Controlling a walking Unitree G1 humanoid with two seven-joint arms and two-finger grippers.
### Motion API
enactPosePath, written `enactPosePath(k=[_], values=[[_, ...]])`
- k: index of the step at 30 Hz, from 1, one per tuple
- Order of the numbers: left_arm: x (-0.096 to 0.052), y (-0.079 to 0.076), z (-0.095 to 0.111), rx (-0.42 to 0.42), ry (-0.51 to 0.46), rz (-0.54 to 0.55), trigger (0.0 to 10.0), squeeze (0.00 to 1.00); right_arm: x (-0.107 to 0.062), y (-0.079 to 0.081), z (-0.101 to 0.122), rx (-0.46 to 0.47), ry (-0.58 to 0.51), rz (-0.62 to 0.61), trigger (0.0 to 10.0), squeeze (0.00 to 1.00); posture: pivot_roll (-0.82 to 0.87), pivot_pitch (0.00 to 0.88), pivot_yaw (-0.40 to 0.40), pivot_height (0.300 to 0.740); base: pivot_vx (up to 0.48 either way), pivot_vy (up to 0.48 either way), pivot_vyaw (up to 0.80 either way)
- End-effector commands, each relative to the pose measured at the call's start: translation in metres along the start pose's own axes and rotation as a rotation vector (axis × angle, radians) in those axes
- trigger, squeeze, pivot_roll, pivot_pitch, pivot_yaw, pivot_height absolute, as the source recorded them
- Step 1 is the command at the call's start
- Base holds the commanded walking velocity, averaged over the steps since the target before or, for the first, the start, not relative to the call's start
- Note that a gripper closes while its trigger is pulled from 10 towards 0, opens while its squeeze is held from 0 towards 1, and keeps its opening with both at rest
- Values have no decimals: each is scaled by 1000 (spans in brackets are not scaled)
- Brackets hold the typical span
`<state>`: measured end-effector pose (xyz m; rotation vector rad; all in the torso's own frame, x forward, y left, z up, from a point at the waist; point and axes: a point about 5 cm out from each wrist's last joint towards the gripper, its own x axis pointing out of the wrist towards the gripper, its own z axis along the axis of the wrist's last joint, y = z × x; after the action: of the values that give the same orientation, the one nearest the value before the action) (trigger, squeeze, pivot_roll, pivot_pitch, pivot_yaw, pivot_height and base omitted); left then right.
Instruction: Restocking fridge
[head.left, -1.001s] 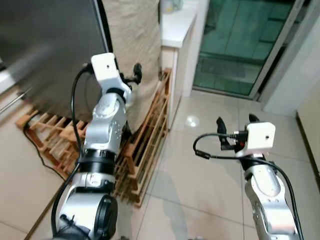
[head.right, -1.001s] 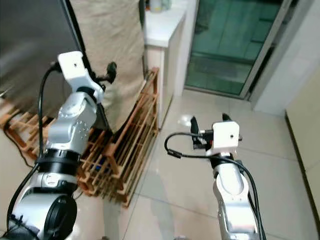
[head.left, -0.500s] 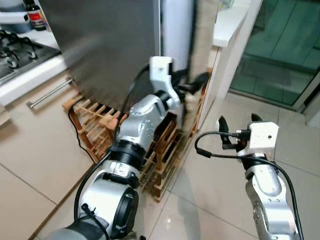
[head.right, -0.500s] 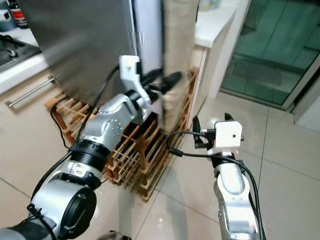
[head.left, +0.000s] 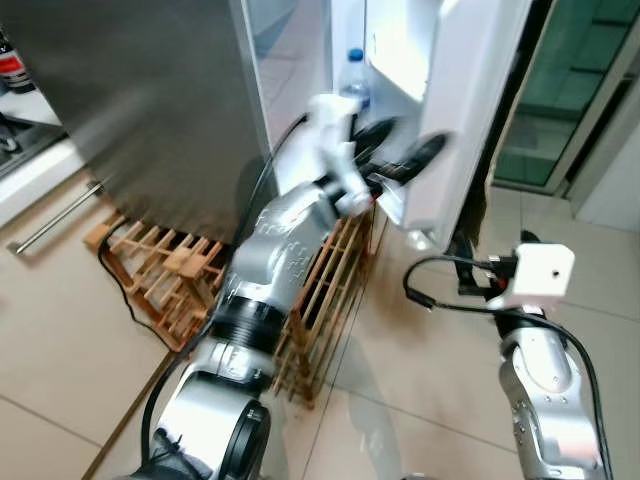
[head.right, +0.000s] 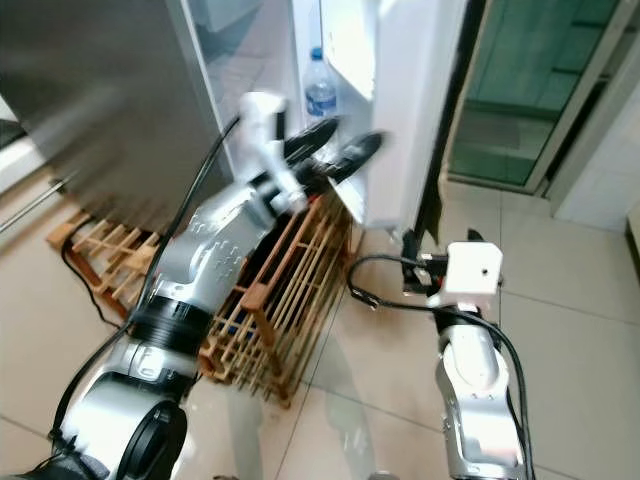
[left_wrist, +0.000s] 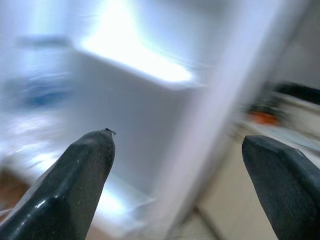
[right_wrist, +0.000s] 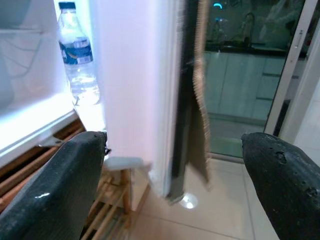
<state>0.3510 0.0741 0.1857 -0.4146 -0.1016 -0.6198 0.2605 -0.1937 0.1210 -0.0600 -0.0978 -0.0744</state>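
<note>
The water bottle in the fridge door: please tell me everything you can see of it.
The water bottle is clear plastic with a blue cap and a blue and white label around its upper body. It stands upright on a white shelf of the open fridge door, against the shelf's inner wall, and looks full or nearly so. Nothing grips it: the left gripper is open beside the door's lower edge, apart from the bottle.
</note>
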Motion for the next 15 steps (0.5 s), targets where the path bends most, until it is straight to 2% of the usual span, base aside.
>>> enactPosePath(k=[1,2,3,4,5,7,10,12,15], values=[[-23,30,11,38,-35,198,10000,0,6,2,1,15,3,23,10000,0,-90,0,38,740,0,0,0],[-36,42,10,62,-39,279,10000,0,8,4,1,14,4,34,10000,0,-83,0,33,740,0,0,0],[-36,42,10,62,-39,279,10000,0,8,4,1,14,4,34,10000,0,-83,0,33,740,0,0,0],[-49,53,9,84,-38,358,10000,0,11,5,1,15,4,45,10000,0,-69,0,23,740,0,0,0],[-77,75,6,132,-22,553,10000,0,16,9,1,18,2,69,10000,0,-56,0,15,740,0,0,0],[-97,86,6,165,-16,656,10000,0,20,12,2,22,0,85,10000,0,-38,0,8,740,0,0,0],[-112,90,10,243,-18,707,10000,0,25,15,2,33,4,98,10000,0,-19,0,4,740,0,0,656],[-116,88,14,260,-27,727,10000,0,31,20,1,35,16,110,10000,0,-6,0,6,740,0,0,675],[-113,84,19,292,-30,720,10000,0,34,25,2,40,13,131,10000,0,-3,0,9,740,0,0,577]])
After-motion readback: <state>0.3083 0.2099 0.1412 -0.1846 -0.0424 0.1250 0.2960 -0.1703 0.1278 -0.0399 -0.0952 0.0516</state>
